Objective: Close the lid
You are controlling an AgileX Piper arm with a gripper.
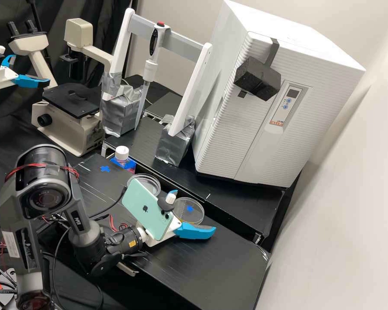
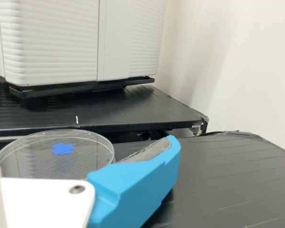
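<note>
In the high view the gripper (image 1: 194, 212) stands open over the bench, its two blue fingers spread wide. A clear round dish piece (image 1: 188, 211) lies just beyond it, around the level of the gap, with a blue mark showing through. A second clear round dish piece (image 1: 147, 185) is partly hidden behind the phone on the arm. In the wrist view one finger of the gripper (image 2: 137, 185) stands beside the near edge of the clear round piece (image 2: 33, 156). Which piece is the lid, I cannot tell; no contact is evident.
A raised black shelf (image 1: 241, 202) runs behind the dishes, carrying a white incubator-like box (image 1: 263, 129) and a pipette stand (image 1: 174, 142). A white-capped bottle (image 1: 121, 153) stands near the shelf's edge. A microscope (image 1: 69, 112) is farther left, and a white wall rises at the right.
</note>
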